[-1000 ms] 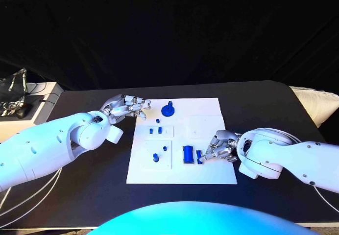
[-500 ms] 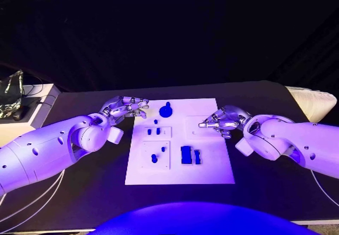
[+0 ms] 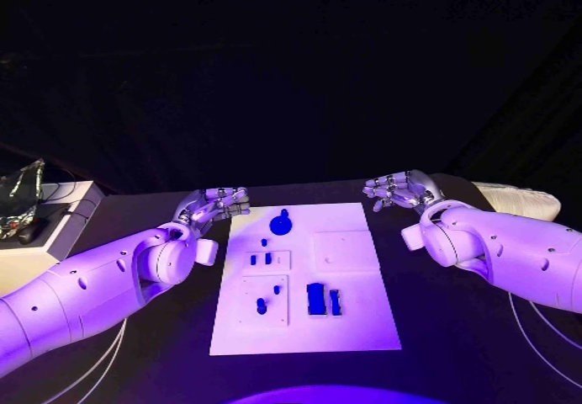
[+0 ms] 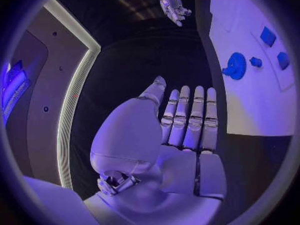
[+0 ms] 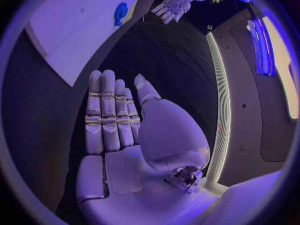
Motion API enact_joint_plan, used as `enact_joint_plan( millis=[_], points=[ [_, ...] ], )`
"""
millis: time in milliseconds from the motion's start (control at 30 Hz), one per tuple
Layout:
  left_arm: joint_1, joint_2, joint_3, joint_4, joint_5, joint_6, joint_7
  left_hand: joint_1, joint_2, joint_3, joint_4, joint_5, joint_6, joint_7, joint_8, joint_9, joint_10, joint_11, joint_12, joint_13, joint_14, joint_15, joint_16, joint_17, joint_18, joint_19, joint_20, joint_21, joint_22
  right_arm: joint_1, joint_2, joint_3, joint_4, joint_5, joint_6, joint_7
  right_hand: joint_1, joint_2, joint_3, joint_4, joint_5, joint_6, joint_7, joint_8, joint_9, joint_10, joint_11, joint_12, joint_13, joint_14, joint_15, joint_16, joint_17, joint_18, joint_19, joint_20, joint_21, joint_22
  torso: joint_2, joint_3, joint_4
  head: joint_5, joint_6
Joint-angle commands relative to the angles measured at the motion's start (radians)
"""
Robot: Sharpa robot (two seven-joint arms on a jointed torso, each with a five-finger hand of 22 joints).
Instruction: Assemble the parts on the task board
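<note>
The white task board (image 3: 356, 324) lies in the middle of the black table. A round blue part (image 3: 280, 224) sits near its back edge, and small blue pegs (image 3: 261, 259) stand in a plate below it. A blue block (image 3: 315, 298) and a thinner blue piece (image 3: 335, 301) lie side by side near the front. My left hand (image 3: 216, 204) hovers off the board's back left corner, flat with straight fingers (image 4: 186, 119), holding nothing. Beyond the back right corner my right hand (image 3: 398, 188) is likewise flat and empty (image 5: 111, 116). The right wrist view shows the board (image 5: 72, 32) and round part (image 5: 120, 13).
A pale box (image 3: 55, 220) with a silvery object on it stands at the table's left edge. A white cushion-like thing (image 3: 519, 200) lies at the far right. Bare black table runs along both sides of the board.
My right hand has left the thin blue piece beside the block and moved back to beyond the board's back right corner. The left hand's fingers have straightened. The camera has shifted.
</note>
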Motion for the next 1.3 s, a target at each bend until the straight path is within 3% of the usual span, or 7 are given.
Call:
enact_joint_plan(
  millis=[33,67,100,167,367,400,1300],
  points=[
    [0.000,0.015,0.002,-0.017,0.052,-0.053,0.073,0.000,0.014,-0.016,-0.008,-0.001,-0.008,0.000,-0.006,-0.002,-0.021,0.009,-0.008,-0.001,-0.033,0.010,-0.007,-0.003,0.006,-0.003,0.018,-0.001,-0.085,-0.005,0.025,0.004,-0.052,0.162,-0.029,0.130,0.007,-0.003,0.039,-0.010,-0.003,0.000,0.001,-0.003,-0.044,0.059,0.015,-0.082,-0.246,0.021,0.017,-0.121,-0.161,-0.005,-0.048,0.033,0.017,-0.172,-0.011,0.0058,-0.0018,0.005,0.028],
    [0.000,0.019,0.002,-0.022,0.053,-0.056,0.076,0.001,0.018,-0.019,-0.012,-0.002,-0.007,0.001,-0.005,-0.002,-0.027,0.011,-0.007,-0.001,-0.050,0.014,-0.004,-0.004,0.013,-0.001,0.025,-0.001,-0.118,-0.006,0.033,0.005,-0.067,0.173,-0.027,0.137,0.003,0.000,0.043,-0.007,-0.001,0.004,0.003,-0.004,-0.043,0.037,0.020,-0.089,-0.259,-0.007,0.024,-0.145,-0.180,-0.009,-0.059,0.040,0.002,-0.192,-0.010,0.0073,-0.0024,0.005,0.032],
    [0.000,0.011,0.000,-0.011,0.011,-0.013,0.013,-0.416,0.014,-0.106,-0.035,-0.055,-1.000,-0.131,-0.067,-0.064,-0.343,-0.147,-0.066,-0.061,-1.026,-0.152,-0.066,-0.069,-0.060,-0.840,-0.175,-0.063,-0.479,-0.003,0.018,0.003,-0.039,0.045,-0.009,0.031,-0.388,-0.045,0.038,0.074,-0.240,-0.314,-0.142,-0.069,-0.110,-0.319,-0.076,-0.155,-0.320,-0.356,-0.032,-0.367,-0.526,-0.091,-0.380,-0.020,-0.068,-0.847,-0.005,0.0019,-0.0007,0.002,0.014],
    [0.002,0.011,-0.003,-0.006,0.013,-0.021,0.015,-0.483,0.014,-0.106,-0.035,-0.055,-1.000,-0.131,-0.067,-0.064,-1.096,-0.147,-0.066,-0.061,-1.026,-0.152,-0.066,-0.069,-0.060,-0.840,-0.175,-0.063,-0.479,-0.005,0.017,0.006,-0.030,0.052,-0.015,0.035,-0.450,-0.045,0.038,0.074,-0.240,-1.048,-0.142,-0.069,-0.110,-0.381,-0.076,-0.155,-0.320,-0.424,-0.032,-0.367,-0.526,-0.091,-0.440,-0.020,-0.068,-0.847,-0.006,0.0008,-0.0001,0.002,0.019],
    [0.025,0.008,-0.029,0.042,0.030,-0.101,0.035,-0.687,0.014,-0.106,-0.035,-0.055,-1.000,-0.131,-0.067,-0.064,-1.096,-0.147,-0.066,-0.061,-1.026,-0.152,-0.066,-0.069,-0.060,-0.840,-0.175,-0.063,-0.479,-0.025,0.007,0.031,0.049,0.111,-0.070,0.073,-1.311,-0.045,0.038,0.074,-0.240,-1.048,-0.142,-0.069,-0.110,-1.172,-0.076,-0.155,-0.320,-1.214,-0.032,-0.367,-0.526,-0.091,-1.157,-0.020,-0.068,-0.847,-0.018,-0.0097,0.0055,-0.004,0.058],
    [0.031,0.008,-0.035,0.053,0.034,-0.120,0.040,-1.393,0.014,-0.106,-0.035,-0.055,-1.000,-0.131,-0.067,-0.064,-1.096,-0.147,-0.066,-0.061,-1.026,-0.152,-0.066,-0.069,-0.060,-0.840,-0.175,-0.063,-0.479,-0.029,0.005,0.037,0.069,0.125,-0.084,0.082,-1.311,-0.045,0.038,0.074,-0.240,-1.048,-0.142,-0.069,-0.110,-1.172,-0.076,-0.155,-0.320,-1.214,-0.032,-0.367,-0.526,-0.091,-1.157,-0.020,-0.068,-0.847,-0.021,-0.0122,0.0069,-0.005,0.068],
    [0.153,-0.007,-0.178,0.315,0.130,-0.554,0.150,-1.393,0.014,-0.106,-0.035,-0.055,-1.000,-0.131,-0.067,-0.064,-1.096,-0.147,-0.066,-0.061,-1.026,-0.152,-0.066,-0.069,-0.060,-0.840,-0.175,-0.063,-0.479,-0.106,-0.032,0.135,0.379,0.355,-0.301,0.228,-1.311,-0.045,0.038,0.074,-0.240,-1.048,-0.142,-0.069,-0.110,-1.172,-0.076,-0.155,-0.320,-1.214,-0.032,-0.367,-0.526,-0.091,-1.157,-0.020,-0.068,-0.847,-0.051,-0.0372,0.0201,-0.018,0.163]
  ],
)
